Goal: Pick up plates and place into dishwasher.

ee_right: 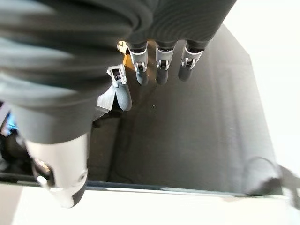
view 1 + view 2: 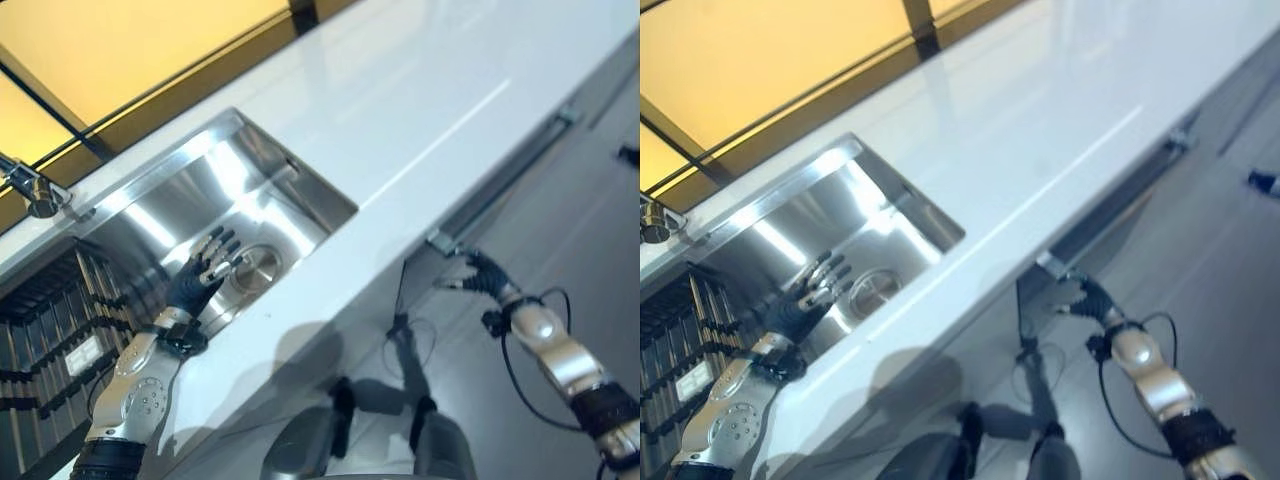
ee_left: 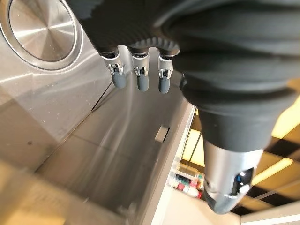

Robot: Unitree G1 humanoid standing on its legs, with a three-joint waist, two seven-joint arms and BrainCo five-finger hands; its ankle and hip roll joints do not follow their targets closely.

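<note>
Left hand (image 2: 196,282) open over sink (image 2: 300,190); right hand (image 2: 487,276) open below counter (image 2: 420,110).

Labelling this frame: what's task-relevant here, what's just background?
Job:
left hand, open inside the sink
right hand, open by the long handle under the countertop

Background:
tap
drain cover
dish rack

No plates visible.

Out at three o'clock, the flat grey dishwasher door (image 2: 570,220) stands closed beneath the white bench (image 2: 420,90) edge. A long silver bar handle (image 2: 500,180) runs along its top, right robot hand (image 2: 487,275) just beside its near end.
</note>
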